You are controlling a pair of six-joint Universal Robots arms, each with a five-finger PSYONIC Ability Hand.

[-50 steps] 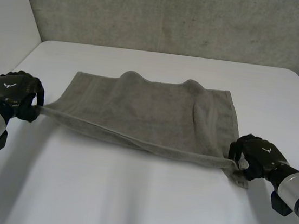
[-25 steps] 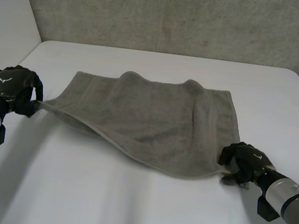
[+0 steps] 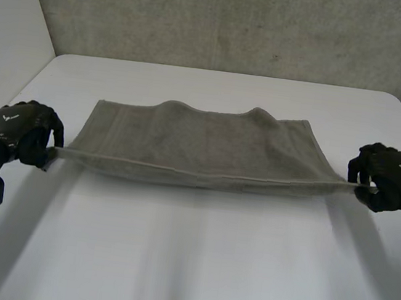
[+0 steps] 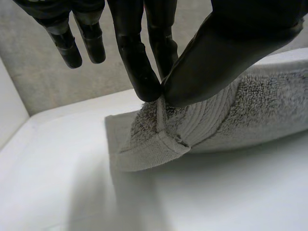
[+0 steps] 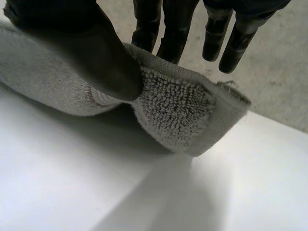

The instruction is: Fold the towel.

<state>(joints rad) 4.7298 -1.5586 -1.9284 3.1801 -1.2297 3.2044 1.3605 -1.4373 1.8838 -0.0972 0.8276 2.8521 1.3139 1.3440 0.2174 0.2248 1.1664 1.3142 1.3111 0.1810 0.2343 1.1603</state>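
Left hand [image 3: 25,132] pinches the near left corner of the towel [image 3: 201,143] between thumb and fingers [image 4: 144,72]; its other fingers hang straight, clear of the cloth. Right hand [image 3: 391,177] pinches the near right corner in the same manner. Count: one grey towel, two hands, one hand per near corner. The towel's near edge is raised and stretched in a line between the hands. Its far edge rests on the white table [image 3: 186,265] and shows two small humps.
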